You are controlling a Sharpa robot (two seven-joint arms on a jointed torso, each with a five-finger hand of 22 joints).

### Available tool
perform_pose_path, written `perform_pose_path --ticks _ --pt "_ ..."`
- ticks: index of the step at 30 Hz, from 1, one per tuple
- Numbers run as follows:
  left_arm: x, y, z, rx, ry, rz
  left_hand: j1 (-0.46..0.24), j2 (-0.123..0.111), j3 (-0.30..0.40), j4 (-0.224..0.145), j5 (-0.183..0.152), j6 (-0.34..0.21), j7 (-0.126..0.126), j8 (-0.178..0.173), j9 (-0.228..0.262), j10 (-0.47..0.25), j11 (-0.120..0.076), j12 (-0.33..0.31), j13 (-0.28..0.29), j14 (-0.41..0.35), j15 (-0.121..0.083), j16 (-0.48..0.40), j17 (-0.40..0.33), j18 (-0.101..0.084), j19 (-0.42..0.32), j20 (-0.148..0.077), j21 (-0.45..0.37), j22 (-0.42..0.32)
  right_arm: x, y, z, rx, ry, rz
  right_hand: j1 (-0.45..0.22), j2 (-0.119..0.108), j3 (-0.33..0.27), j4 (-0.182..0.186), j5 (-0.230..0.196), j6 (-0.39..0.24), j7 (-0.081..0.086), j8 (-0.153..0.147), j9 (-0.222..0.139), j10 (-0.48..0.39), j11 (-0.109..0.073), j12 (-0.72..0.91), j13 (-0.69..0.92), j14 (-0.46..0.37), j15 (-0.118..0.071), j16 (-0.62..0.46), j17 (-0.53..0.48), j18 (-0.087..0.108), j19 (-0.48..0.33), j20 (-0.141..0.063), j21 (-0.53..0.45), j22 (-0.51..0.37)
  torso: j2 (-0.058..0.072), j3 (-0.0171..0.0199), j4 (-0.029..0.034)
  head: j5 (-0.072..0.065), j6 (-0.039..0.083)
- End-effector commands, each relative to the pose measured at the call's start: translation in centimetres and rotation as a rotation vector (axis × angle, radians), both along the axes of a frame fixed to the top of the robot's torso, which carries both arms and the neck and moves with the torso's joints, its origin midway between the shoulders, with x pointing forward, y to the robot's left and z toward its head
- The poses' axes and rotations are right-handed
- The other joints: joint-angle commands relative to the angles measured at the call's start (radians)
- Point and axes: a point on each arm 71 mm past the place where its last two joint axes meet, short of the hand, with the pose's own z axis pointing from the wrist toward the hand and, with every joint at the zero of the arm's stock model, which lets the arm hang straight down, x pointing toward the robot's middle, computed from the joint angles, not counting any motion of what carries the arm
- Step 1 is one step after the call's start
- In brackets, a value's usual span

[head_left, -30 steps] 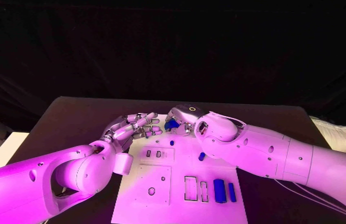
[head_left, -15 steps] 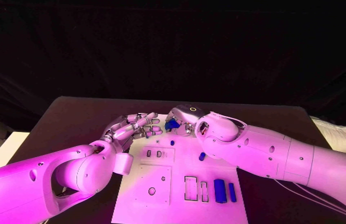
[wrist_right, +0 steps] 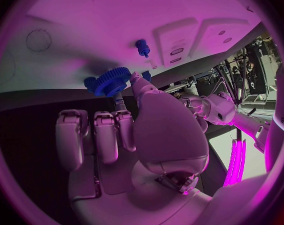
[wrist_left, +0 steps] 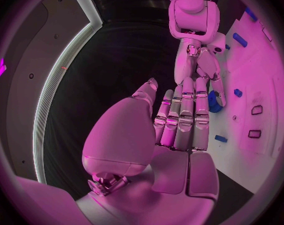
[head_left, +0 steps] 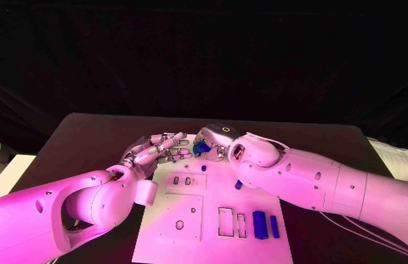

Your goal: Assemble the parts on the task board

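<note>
Right now the right hand (wrist_right: 126, 130) pinches a blue gear (wrist_right: 112, 81) at the task board's (head_left: 213, 228) far edge, just beside the blue peg (wrist_right: 142, 47), while the left hand (head_left: 160, 149) hovers nearby, fingers together, holding nothing.

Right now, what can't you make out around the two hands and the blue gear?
- Head view: the gear is mostly hidden by the right robot hand.
- Left wrist view: the left robot hand hides what lies under it.
</note>
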Motion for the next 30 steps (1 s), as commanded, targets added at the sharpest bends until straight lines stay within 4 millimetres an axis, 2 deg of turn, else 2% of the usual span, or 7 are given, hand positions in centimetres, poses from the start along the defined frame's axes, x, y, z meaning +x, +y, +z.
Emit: perform_pose_path --ticks 1,9,13,20,23,30 --pt "-0.1 -0.3 0.2 -0.013 -0.007 -0.019 0.008 -0.001 0.0 -0.006 -0.003 -0.002 0.001 -0.004 -0.001 -0.003 0.0 -0.004 -0.001 -0.001 0.004 -0.005 0.002 0.012 0.0 0.008 -0.005 -0.001 -0.1 0.2 -0.1 0.004 -0.002 0.015 0.001 0.007 0.006 -0.002 -0.003 0.008 0.001 0.003 0.001 0.061 0.002 -0.001 0.202 0.093 0.004 0.006 0.214 -0.017 0.017 0.002 0.004 0.101 0.0 -0.0008 0.0017 0.002 -0.002" --pt "-0.1 -0.2 0.1 -0.012 -0.005 -0.019 0.008 -0.001 0.0 -0.006 -0.003 -0.002 0.001 -0.004 -0.001 -0.003 0.0 -0.004 -0.001 -0.001 0.004 -0.005 0.002 0.012 0.0 0.008 -0.005 -0.001 -0.2 0.4 -0.2 0.007 -0.003 0.018 0.001 0.007 0.007 -0.003 -0.004 0.008 0.001 0.003 0.001 0.06 0.002 -0.003 0.2 0.092 0.004 0.006 0.211 -0.017 0.017 0.002 0.004 0.101 0.0 0.0002 -0.0016 0.006 -0.001" --pt "-0.1 -0.2 0.1 -0.011 -0.004 -0.018 0.009 -0.001 0.0 -0.007 -0.003 -0.003 0.001 -0.004 -0.001 -0.004 0.0 -0.005 -0.001 -0.001 0.004 -0.006 0.002 0.012 0.0 0.008 -0.006 -0.001 -0.1 0.3 -0.2 0.007 -0.003 0.015 -0.012 -0.006 -0.001 0.0 -0.009 -0.002 0.003 -0.005 -0.003 0.055 0.004 -0.015 0.193 0.092 0.005 0.005 0.209 -0.018 0.017 0.002 0.004 0.102 0.0 0.0006 -0.0023 0.005 -0.001" --pt "-0.1 -0.2 0.1 -0.01 -0.002 -0.018 0.009 -0.001 0.0 -0.007 -0.003 -0.003 0.001 -0.004 -0.001 -0.004 0.0 -0.005 -0.001 -0.001 0.004 -0.006 0.002 0.012 0.0 0.008 -0.006 -0.001 0.0 0.0 -0.2 0.012 -0.006 0.005 -0.041 -0.033 -0.025 0.022 -0.014 -0.069 0.016 -0.01 -0.01 0.041 0.014 -0.043 0.175 0.091 0.012 0.004 0.207 -0.018 0.017 0.007 0.004 0.101 0.0 0.0015 -0.0022 0.004 0.001" --pt "-0.1 -0.2 0.1 -0.01 -0.002 -0.018 0.009 -0.001 0.0 -0.007 -0.003 -0.003 0.001 -0.004 -0.001 -0.004 0.0 -0.005 -0.001 -0.001 0.004 -0.006 0.002 0.012 0.0 0.008 -0.006 -0.001 0.0 -0.1 -0.2 0.011 -0.006 -0.001 -0.041 -0.033 -0.025 0.024 -0.013 -0.072 0.016 -0.009 -0.01 0.04 0.015 -0.044 0.174 0.091 0.013 0.004 0.208 -0.018 0.017 0.008 0.004 0.102 0.0 0.0016 -0.0019 0.002 0.001" --pt "-0.1 -0.1 0.1 -0.009 -0.001 -0.017 0.009 -0.001 0.0 -0.007 -0.003 -0.003 0.001 -0.004 -0.001 -0.004 0.0 -0.005 -0.001 -0.001 0.004 -0.006 0.002 0.012 0.0 0.008 -0.006 -0.001 0.2 -0.7 -0.4 -0.01 0.005 -0.021 -0.019 -0.014 -0.011 0.019 -0.01 -0.043 0.011 0.003 -0.003 0.043 0.011 -0.041 0.177 0.092 0.012 0.005 0.209 -0.018 0.018 0.009 0.005 0.105 0.0 0.0018 -0.0031 -0.001 -0.001"
